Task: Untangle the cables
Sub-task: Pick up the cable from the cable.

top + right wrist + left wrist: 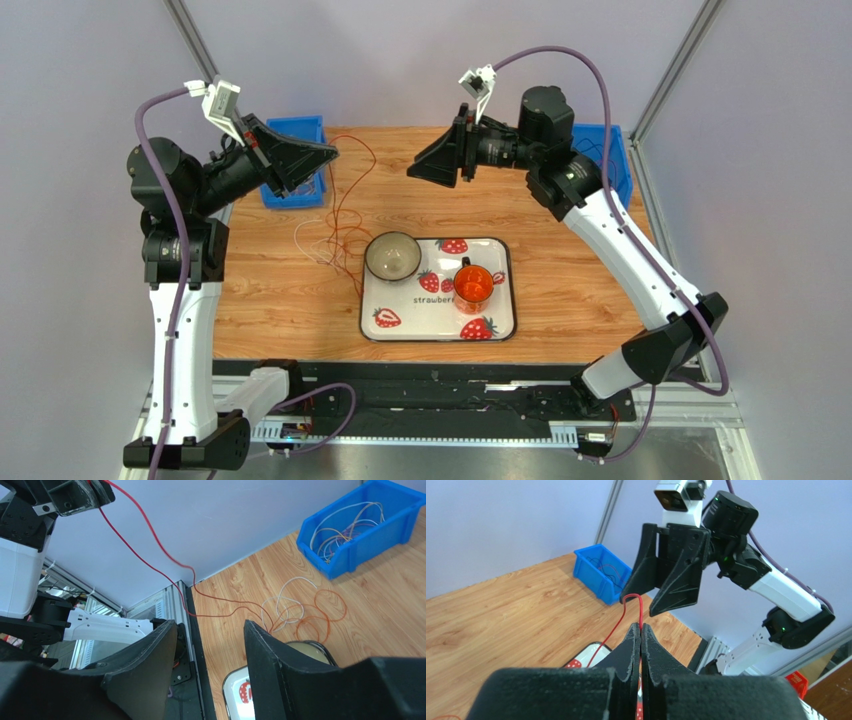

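Observation:
My left gripper [330,153] is raised above the back left of the table and shut on a thin red cable [352,190]. In the left wrist view the jaws [641,626] pinch it, and a small red loop [632,597] sticks out past the tips. The red cable [150,537] hangs down to a tangle [335,243] of white [291,600], orange [325,611] and red-brown loops on the wood, left of the bowl. My right gripper [414,172] is open and empty, held high facing the left gripper, and also shows in its wrist view [210,625].
A strawberry-print tray [505,295] holds a beige bowl [392,256] and an orange cup [472,285]. A blue bin [360,527] at the back left holds several more cables. A second blue bin [602,572] stands at the back right.

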Robot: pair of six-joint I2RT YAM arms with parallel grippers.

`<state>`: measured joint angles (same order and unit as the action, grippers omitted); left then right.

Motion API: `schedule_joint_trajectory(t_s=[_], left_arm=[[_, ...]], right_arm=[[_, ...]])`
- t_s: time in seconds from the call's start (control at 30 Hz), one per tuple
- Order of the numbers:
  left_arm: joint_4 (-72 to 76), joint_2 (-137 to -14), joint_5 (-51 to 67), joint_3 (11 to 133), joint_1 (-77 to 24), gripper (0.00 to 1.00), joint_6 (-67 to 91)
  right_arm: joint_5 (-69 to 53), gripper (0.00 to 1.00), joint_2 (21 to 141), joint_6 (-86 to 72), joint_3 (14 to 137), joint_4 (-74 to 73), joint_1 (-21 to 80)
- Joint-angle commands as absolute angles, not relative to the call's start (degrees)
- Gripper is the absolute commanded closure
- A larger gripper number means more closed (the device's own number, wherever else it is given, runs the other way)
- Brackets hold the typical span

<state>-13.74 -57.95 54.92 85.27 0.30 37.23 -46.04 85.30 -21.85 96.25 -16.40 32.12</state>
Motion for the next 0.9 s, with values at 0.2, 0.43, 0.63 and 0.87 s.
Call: schedule_joint_trajectory(t_s=[0.2,0.43,0.63,0.87], left_arm=[[-10.63,-57.66,57.04,85.69,0.26,1.0,38.06],[-10.37,-57.66,57.3,85.08,0.18,1.0,37.7],[-9.49,-57.3,57.48,83.85,0.26,1.0,38.32],[-9.4,-56.87,57.31,83.32,0.26,1.0,38.06]], right_arm=[[-49.13,0.45,90.26,-21.53,103.53,-8.88,37.52],[-47.46,0.49,92.19,-21.18,105.72,-8.52,39.28],[-45.44,0.6,93.52,-20.04,107.67,-9.14,40.87],[-43.68,0.99,93.08,-19.95,107.49,-8.53,41.84]])
